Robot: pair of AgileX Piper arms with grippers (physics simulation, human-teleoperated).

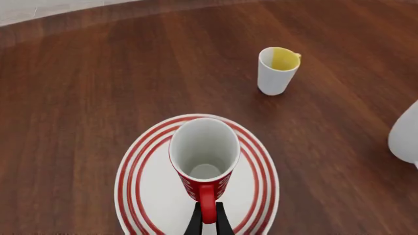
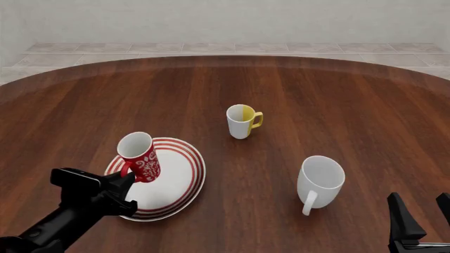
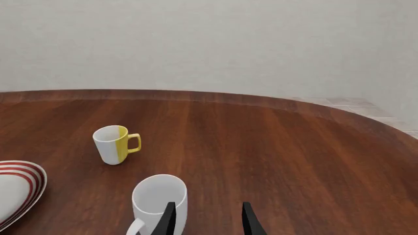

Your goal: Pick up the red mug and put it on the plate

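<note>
A small red mug with a white floral pattern (image 2: 138, 157) stands on a round white plate with red rings around its rim (image 2: 188, 174), toward the plate's left part, on a dark wooden table (image 2: 316, 95). Its white inside is empty. The left gripper (image 1: 207, 221) pinches the mug's red handle between narrow black fingers. A white-and-yellow mug (image 2: 242, 122) stands mid-table, and a larger plain white mug (image 2: 319, 182) sits to its right, nearer the arms; both look empty. The right gripper (image 3: 207, 219) hovers near the white mug, fingers spread apart, holding nothing.
</note>
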